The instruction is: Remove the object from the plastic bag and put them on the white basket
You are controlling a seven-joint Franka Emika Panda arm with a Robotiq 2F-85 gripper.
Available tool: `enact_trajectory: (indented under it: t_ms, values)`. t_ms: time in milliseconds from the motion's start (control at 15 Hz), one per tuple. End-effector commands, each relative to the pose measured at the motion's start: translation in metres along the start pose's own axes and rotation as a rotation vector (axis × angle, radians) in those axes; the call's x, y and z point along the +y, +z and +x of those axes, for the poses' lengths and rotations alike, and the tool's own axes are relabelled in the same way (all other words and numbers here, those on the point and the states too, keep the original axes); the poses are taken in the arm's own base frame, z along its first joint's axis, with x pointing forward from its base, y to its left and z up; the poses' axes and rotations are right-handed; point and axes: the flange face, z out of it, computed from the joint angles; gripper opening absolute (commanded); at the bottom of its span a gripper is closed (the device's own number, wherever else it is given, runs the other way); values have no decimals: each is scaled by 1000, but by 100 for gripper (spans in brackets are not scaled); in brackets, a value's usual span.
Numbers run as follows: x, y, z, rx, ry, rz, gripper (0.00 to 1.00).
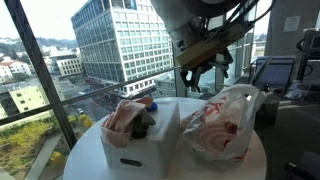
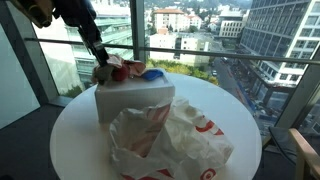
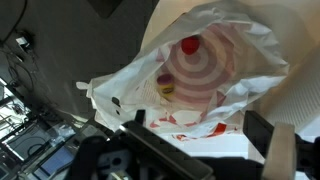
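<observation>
The white basket [image 1: 135, 140] [image 2: 135, 100] stands on the round table and has a pinkish-white bundle [image 1: 124, 116], a dark lump [image 1: 146, 120] and a blue piece [image 2: 152, 74] on top. Beside it lies the crumpled plastic bag [image 1: 220, 125] [image 2: 170, 140] with red print. In the wrist view the plastic bag [image 3: 120, 85] gapes open over a pink-striped item [image 3: 205, 65], a small red round piece [image 3: 188, 45] and a small yellow-purple piece [image 3: 165, 88]. My gripper [image 1: 205, 68] [image 3: 200, 125] hangs open above the bag, nothing between its fingers.
The round white table [image 1: 90, 160] [image 2: 70, 130] stands close to tall windows [image 1: 60, 50] that look over city buildings. A dark chair and equipment [image 1: 275, 80] stand behind the bag. The arm [image 2: 85, 30] comes down toward the bag.
</observation>
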Motion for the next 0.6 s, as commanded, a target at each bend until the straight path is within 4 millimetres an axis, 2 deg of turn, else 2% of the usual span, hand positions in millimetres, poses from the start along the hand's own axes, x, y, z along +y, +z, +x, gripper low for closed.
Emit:
enact_trajectory:
  t_ms: [0, 133, 333, 467, 533]
  values:
    - [28, 48, -22, -95, 9, 20, 100]
    - [28, 76, -27, -107, 6, 26, 100]
    - [12, 112, -28, -82, -39, 67, 100]
    - [3, 122, -31, -127, -94, 111, 100]
    - [8, 118, -33, -113, -50, 71, 100]
